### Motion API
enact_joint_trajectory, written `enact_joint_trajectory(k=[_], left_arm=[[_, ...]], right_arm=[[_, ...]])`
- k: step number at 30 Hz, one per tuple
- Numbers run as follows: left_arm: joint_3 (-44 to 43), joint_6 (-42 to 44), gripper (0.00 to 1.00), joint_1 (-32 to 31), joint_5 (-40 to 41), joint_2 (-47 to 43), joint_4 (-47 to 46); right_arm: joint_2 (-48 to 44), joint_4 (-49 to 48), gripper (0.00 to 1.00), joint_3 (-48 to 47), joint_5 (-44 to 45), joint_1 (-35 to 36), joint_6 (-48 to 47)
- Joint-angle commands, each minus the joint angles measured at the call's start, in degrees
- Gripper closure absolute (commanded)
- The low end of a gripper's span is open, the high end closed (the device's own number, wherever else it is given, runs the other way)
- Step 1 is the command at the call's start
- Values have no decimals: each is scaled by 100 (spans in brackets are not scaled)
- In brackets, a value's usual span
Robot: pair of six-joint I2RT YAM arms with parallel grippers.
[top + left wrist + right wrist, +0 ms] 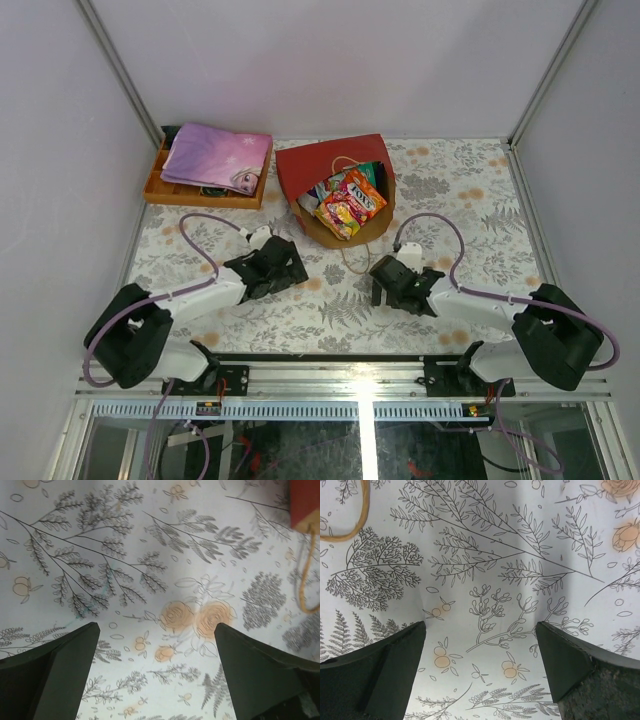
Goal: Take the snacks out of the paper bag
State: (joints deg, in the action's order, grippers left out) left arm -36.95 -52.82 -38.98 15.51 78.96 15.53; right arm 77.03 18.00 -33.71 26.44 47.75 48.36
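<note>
Red paper bag (330, 165) lies on its side, snacks (347, 203) showing at its mouth, left gripper (157, 645) and right gripper (480, 645) both spread wide and empty just short of it, so I'd reach in low and pinch the topmost orange packet (362, 196) first.

The paper bag (300, 175) is hiding the lower snacks (347, 203), and their print is showing too small to make out. The cloth (215, 155) is covering most of the tray (190, 197). Both wrist views are cropping the handle (302, 580).
</note>
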Motion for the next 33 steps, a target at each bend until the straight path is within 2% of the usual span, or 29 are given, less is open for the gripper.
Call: enact_joint_trajectory(k=[1,4,7,9,12,15,21,25,31,33], left_arm=[[-160,474,0,-28,-523,-375,-89],[-409,796,0,-21,-753,-447,-233],[-807,1155,1,-21,-636,-561,-242],[-1061,1373,1,-26,-442,-632,-114],[-1283,1575,1,-22,-147,-757,59],[-1258,1657,0,-17,-149,-879,56],[-941,1569,0,92,-833,-1042,-192],[-608,1428,0,388,-1436,-1224,-419],[-343,1478,0,592,-1551,-1557,-371],[-316,1521,0,620,-1578,-1600,-337]], right_arm=[[-11,166,1,-494,238,37,-679],[7,-67,1,-968,41,-276,-1317],[-226,-785,1,-1084,-991,-1001,-1710],[-412,-1342,1,-1091,-1365,-1158,-1895],[-323,-1647,2,-1444,-1384,-1162,-2091],[207,-1414,12,-2200,-1540,-1162,-2294],[1211,-1730,16,-2810,-1758,-1162,-2561],[1787,-1916,24,-3134,-2029,-1119,-2828],[2503,-2213,24,-3385,-1486,-814,-3232],[2689,-2378,21,-3481,-1310,-750,-3368]])
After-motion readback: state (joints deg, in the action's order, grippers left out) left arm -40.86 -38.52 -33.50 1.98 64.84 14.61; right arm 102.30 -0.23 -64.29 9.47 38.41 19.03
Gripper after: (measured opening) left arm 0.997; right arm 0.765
